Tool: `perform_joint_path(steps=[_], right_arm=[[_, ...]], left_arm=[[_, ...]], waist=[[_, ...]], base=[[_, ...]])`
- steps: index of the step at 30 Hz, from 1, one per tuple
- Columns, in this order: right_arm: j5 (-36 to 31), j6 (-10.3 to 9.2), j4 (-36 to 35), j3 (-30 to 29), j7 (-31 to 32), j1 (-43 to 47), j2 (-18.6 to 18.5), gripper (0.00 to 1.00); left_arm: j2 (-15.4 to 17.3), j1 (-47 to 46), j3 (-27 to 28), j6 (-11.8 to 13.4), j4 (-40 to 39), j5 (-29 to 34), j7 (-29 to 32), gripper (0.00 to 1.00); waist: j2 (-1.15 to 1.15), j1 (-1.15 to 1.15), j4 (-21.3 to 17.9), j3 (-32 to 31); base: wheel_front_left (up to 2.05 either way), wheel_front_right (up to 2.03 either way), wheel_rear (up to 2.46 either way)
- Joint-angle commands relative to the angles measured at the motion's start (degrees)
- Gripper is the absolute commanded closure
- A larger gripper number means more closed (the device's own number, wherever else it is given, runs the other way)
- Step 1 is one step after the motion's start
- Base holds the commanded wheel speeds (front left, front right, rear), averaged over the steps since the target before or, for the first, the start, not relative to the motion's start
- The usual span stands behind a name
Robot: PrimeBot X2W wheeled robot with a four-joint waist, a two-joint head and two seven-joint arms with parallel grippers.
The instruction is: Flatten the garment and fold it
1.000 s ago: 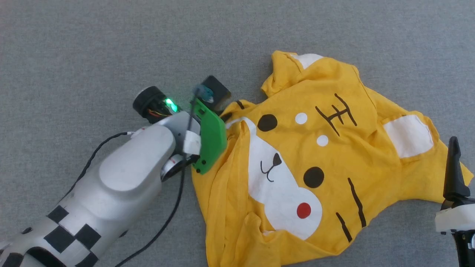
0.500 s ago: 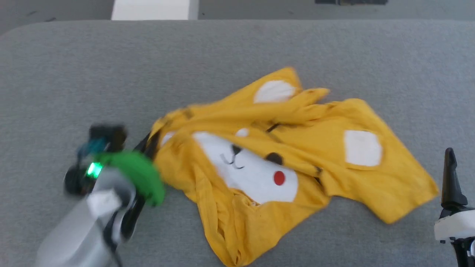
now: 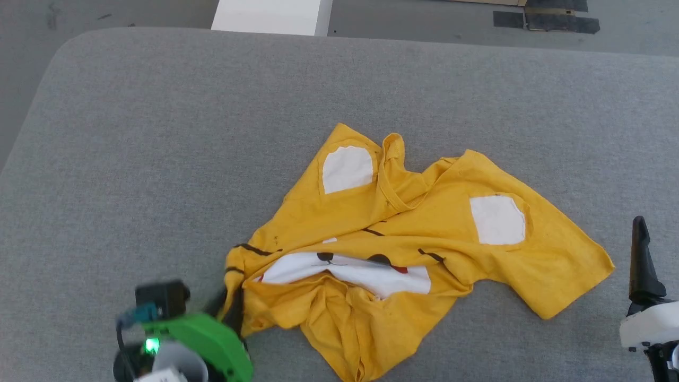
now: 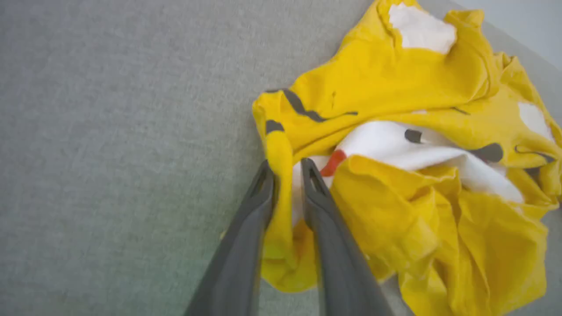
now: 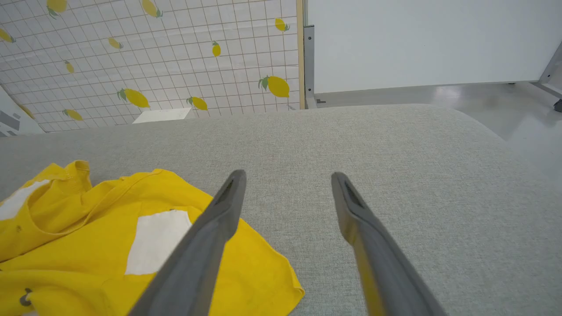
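I see the garment, a bright yellow T-shirt, lying crumpled across the centre and lower centre of the head view, on a grey padded surface. Two white patches face up, one at the upper middle and one toward the right. Below them the white muzzle of the tiger face is bunched into a fold, with black stripes beside it.

My left gripper sits at the lower left of the head view, under a green wrist cover, at the shirt's left edge. In the left wrist view its two dark fingers stand nearly together, and they are parting, with a narrow yellow fold of the shirt loose between them.

My right gripper is at the lower right edge of the head view, apart from the shirt's right corner. In the right wrist view its fingers are spread wide over bare grey surface and hold nothing. The shirt lies at the lower left of that frame.
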Motion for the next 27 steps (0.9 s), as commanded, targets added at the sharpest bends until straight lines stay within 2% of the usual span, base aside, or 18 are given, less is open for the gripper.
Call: perform_joint_path(steps=[1,9,10,13,20,21,22,27], right_arm=[[-0.5,-0.09,-0.4,0.1,0.2,-0.5,0.0,0.0],[-0.2,-0.09,-1.4,0.4,0.5,-0.8,0.0,0.0],[-0.2,-0.09,-1.5,0.5,0.5,-1.1,0.0,0.0],[-0.1,-0.09,-1.7,0.8,0.4,-1.7,0.0,0.0],[-0.2,-0.09,-1.9,1.1,0.5,-2.8,0.0,0.0],[-0.3,-0.09,-1.9,1.0,0.5,-2.9,0.0,0.0],[-0.3,-0.09,-1.9,1.0,0.5,-2.9,0.0,0.0],[-0.5,-0.09,-1.7,0.4,0.7,-2.8,0.0,0.0]], left_arm=[[0.4,-3.5,0.8,-0.5,-1.1,1.4,-0.7,0.0],[3.7,-15.4,1.5,-2.2,-3.3,5.5,3.2,0.0],[4.6,-18.1,-0.2,-3.6,-1.3,6.7,5.8,0.0],[4.4,-21.3,-2.8,-6.5,2.6,6.7,10.2,0.0],[2.7,-25.3,-7.5,-11.1,13.6,6.3,17.6,0.0],[2.4,-25.6,-8.2,-11.7,15.1,6.2,18.6,0.67],[2.1,-25.8,-8.7,-12.3,16.0,6.1,19.2,1.0],[-0.4,-25.4,-8.8,-14.3,16.7,3.7,19.1,1.0]], waist=[[0.0,0.0,0.1,-0.3],[0.0,0.0,-1.5,1.7],[0.0,0.0,-2.1,2.7],[0.0,0.0,-3.1,4.1],[0.0,0.0,-4.9,5.9],[0.0,0.0,-5.0,5.9],[0.0,0.0,-5.1,6.0],[0.0,0.0,-4.9,4.8]], base=[[0.0,0.0,0.0],[0.0,0.0,0.0],[0.0,0.0,0.0],[0.0,0.0,0.0],[0.0,0.0,0.0],[0.0,0.0,0.0],[0.0,0.0,0.0],[0.0,0.0,0.0]])
